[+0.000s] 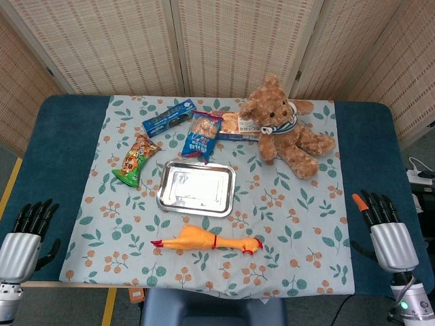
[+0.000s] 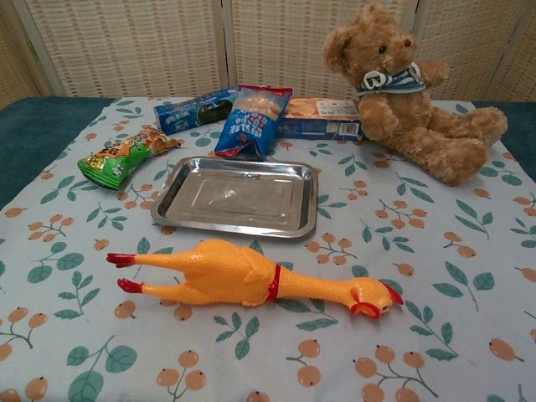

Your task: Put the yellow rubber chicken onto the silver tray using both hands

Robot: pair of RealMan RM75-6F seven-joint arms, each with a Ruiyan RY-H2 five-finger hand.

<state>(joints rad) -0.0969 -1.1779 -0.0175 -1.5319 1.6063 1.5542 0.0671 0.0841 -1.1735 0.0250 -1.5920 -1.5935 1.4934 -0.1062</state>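
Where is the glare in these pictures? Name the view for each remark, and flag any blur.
Head view: the silver tray is washed out nearly white by overhead light, hiding its floor; the yellow rubber chicken stays sharp. Chest view: the tray shows only mild reflections, its floor readable; the chicken is crisp with a soft shadow beneath it. No blur shows in either view.

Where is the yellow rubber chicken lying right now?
The yellow rubber chicken lies on the floral cloth near the table's front edge, just in front of the empty silver metal tray, untouched, head pointing toward the robot's right.
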